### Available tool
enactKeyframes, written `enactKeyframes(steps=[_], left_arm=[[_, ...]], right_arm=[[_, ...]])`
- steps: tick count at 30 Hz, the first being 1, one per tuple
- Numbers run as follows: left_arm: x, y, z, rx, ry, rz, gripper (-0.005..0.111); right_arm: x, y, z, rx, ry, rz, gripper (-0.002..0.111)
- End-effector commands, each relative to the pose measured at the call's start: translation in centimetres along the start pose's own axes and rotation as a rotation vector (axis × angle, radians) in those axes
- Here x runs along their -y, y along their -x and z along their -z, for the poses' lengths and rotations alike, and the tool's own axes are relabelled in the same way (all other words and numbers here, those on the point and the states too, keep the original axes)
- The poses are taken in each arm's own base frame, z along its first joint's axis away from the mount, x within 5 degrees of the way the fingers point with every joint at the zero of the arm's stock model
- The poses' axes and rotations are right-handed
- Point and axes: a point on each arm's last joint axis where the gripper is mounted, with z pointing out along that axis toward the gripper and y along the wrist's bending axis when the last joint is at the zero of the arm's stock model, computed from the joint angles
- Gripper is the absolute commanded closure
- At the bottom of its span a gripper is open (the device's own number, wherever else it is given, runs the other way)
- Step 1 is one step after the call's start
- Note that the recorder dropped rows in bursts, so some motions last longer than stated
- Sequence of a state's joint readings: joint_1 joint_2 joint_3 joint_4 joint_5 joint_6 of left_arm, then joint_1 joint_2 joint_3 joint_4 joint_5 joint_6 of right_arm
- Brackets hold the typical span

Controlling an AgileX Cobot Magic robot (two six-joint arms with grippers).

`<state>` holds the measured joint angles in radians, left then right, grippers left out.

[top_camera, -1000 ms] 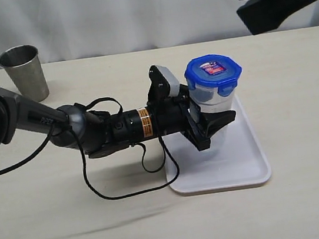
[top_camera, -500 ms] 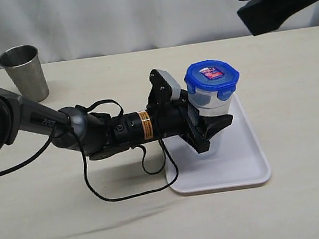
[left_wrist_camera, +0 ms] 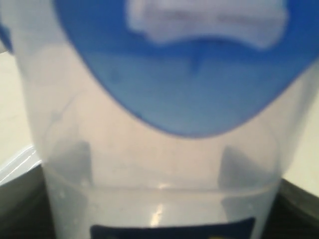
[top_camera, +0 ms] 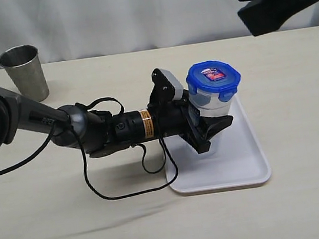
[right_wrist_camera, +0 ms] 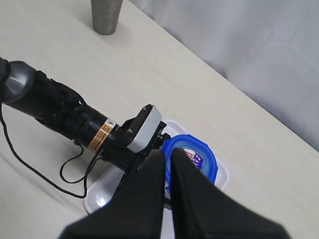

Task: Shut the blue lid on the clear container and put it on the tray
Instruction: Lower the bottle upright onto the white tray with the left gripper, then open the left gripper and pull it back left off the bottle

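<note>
— Clamping on from the side, the left gripper has its black fingers on either flank of the clear container, low on the body. You seeing that grip?

— I am, and the left wrist view is nothing but translucent plastic, pressed right up to the lens. Where's the top?

— The blue lid is seated on the container's mouth, snap flaps down along the rim, a small sticker facing up.

— And the canister itself?

— Upright, over the middle-to-far part of the white tray. The gripper hides its base, so I can't tell whether it touches the tray floor.

— What about the other arm?

— The right gripper hangs high above the scene, fingers drawn together with only a thin slit between them, nothing held. From its own camera it looks down at a slant on the lid.

— Anything further out?

— A black cable loops off the left arm onto the pale table, just beside the tray's left edge. The steel cup stands upright at the far left, well apart from it all.
</note>
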<state>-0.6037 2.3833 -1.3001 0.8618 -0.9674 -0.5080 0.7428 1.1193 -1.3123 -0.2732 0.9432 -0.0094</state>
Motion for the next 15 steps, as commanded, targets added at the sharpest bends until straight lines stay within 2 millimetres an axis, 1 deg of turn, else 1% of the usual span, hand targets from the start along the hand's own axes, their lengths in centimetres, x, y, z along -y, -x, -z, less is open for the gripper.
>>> enactKeyframes(steps=[1, 2, 4, 6, 8, 10, 12, 15], left_arm=[[-0.08, -0.48, -0.04, -0.050, 0.013, 0.028, 0.103], [0.01, -0.32, -0.04, -0.032, 0.002, 0.028, 0.099], [0.00, -0.17, 0.00, -0.015, -0.003, 0.030, 0.083], [-0.08, -0.13, 0.00, -0.010, 0.005, 0.037, 0.063], [-0.19, -0.14, 0.00, -0.012, 0.017, 0.044, 0.037], [-0.27, -0.20, 0.02, -0.026, 0.027, 0.043, 0.020], [-0.30, -0.32, 0.02, -0.039, 0.031, 0.041, 0.012], [-0.30, -0.32, 0.02, -0.039, 0.031, 0.041, 0.012]], right_arm=[[-0.02, -0.13, 0.13, -0.002, 0.000, -0.003, 0.104], [-0.02, -0.13, 0.13, -0.002, 0.000, -0.003, 0.104], [-0.02, -0.15, 0.13, -0.004, 0.000, -0.003, 0.104], [-0.02, -0.18, 0.13, -0.006, 0.000, -0.003, 0.104], [-0.11, -0.37, -0.10, -0.013, 0.002, 0.000, 0.104], [-0.25, -0.73, -0.44, -0.029, 0.005, -0.002, 0.104], [-0.40, -1.00, -0.80, -0.034, 0.008, 0.002, 0.104], [-0.40, -0.98, -0.80, -0.031, 0.008, 0.002, 0.104]])
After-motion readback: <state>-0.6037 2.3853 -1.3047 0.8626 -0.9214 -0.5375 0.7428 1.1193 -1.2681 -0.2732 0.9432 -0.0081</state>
